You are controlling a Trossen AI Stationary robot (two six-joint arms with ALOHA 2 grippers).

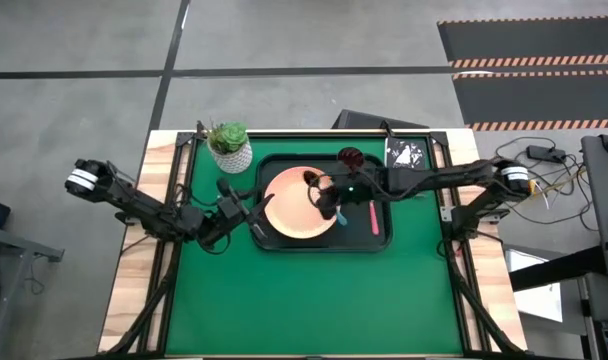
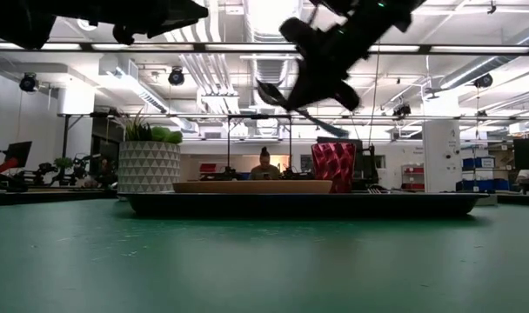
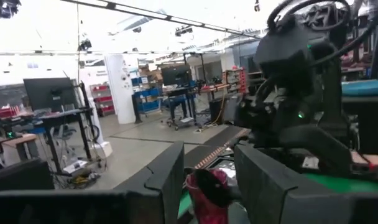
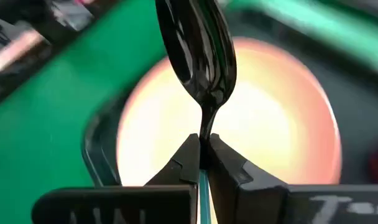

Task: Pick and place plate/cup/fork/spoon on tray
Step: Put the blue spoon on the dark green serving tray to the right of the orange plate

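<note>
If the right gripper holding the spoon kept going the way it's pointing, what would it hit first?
Most likely the plate: the right gripper points the spoon at it from above, and nothing shows between them. How far off is hard to judge.

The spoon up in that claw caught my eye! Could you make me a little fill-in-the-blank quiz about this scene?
1. The right gripper is shut on the ____.
2. The plate lies in the ____.
3. The fork has a ____ handle.
4. The left gripper is beside the tray, holding ____.

Missing words: spoon; tray; pink-red; nothing
</note>
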